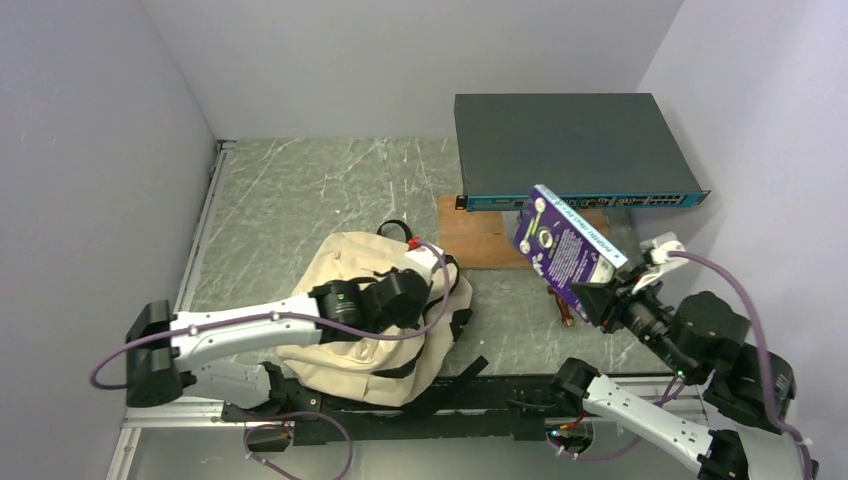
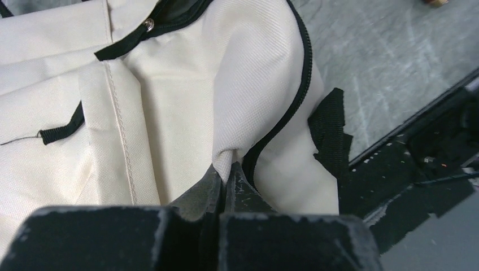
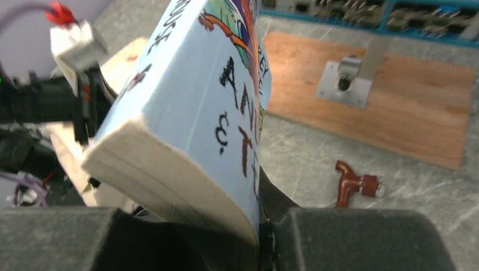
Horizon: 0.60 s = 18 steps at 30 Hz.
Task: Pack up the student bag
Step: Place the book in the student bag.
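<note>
Closest to the left wrist lens, the left gripper (image 2: 228, 171) has its two black fingers pressed together on a raised fold of the cream-beige soft fabric student bag (image 2: 169, 84), pinching the cloth just beside a dark zipper (image 2: 303, 84) that curves down the bag's side. A black webbing strap (image 2: 330, 135) hangs off the bag's right edge, over the grey marbled tabletop (image 1: 300, 190).

From above, the student bag lies slumped on the near left-centre part of the tabletop. The left arm reaches across it from the left, and the bag's straps trail toward the black rail at the near edge.

On the right, the right gripper (image 3: 264, 223) clamps the lower edge of a thick paperback book (image 1: 565, 245) with a purple cover bearing white print and a pale blue spine with coloured lettering. The paperback book is held clear of the tabletop and tilted, its top leaning far and left. It is well apart from the bag, to the bag's right.

Beyond the book lies a flat brown wooden board (image 3: 395, 107) with a small silver metal bracket (image 3: 344, 84) fixed to it. A dark grey rectangular box with a teal front panel (image 1: 570, 145) sits above the board at the far side. A small reddish-brown piece (image 3: 353, 183) lies on the tabletop near the board's near edge.
</note>
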{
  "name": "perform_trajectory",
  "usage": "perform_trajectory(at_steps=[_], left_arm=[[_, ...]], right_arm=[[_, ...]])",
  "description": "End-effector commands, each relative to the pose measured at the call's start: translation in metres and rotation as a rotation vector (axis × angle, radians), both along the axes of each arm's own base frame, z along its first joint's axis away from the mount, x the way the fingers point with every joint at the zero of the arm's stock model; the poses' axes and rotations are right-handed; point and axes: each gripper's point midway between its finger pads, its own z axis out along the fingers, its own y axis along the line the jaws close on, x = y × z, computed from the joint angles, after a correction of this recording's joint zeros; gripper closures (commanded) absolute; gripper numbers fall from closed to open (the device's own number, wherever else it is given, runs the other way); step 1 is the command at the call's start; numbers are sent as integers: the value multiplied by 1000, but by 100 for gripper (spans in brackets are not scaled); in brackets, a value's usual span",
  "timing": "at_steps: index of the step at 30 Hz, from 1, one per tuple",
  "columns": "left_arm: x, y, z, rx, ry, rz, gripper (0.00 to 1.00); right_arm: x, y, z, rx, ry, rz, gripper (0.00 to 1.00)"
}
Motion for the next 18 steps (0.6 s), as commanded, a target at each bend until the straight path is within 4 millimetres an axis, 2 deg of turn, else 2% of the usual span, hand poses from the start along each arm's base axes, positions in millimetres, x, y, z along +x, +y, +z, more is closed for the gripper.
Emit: perform_trajectory(at_steps=[1,5,8,11,15,18], left_arm=[[2,0,40,-200,-41,-59,100],[-5,2,54,-340,-24,-132,100],[-14,-1,71,-458,-18,-226,98],[-21,2,90,-571,-45,-312,96],[-24,14,106,-653,-92,-351,94],[-29,20,121,-709,-133,-394,92]], right_arm=[[-8,38,-28,29,107,145,100],[-29,83,-57,39,235,373,100],[-52,110,-66,90,331,539,100],[-68,122,-68,154,408,619,100],[-81,133,-73,260,519,642,100],[-89,142,-85,324,618,663,100]])
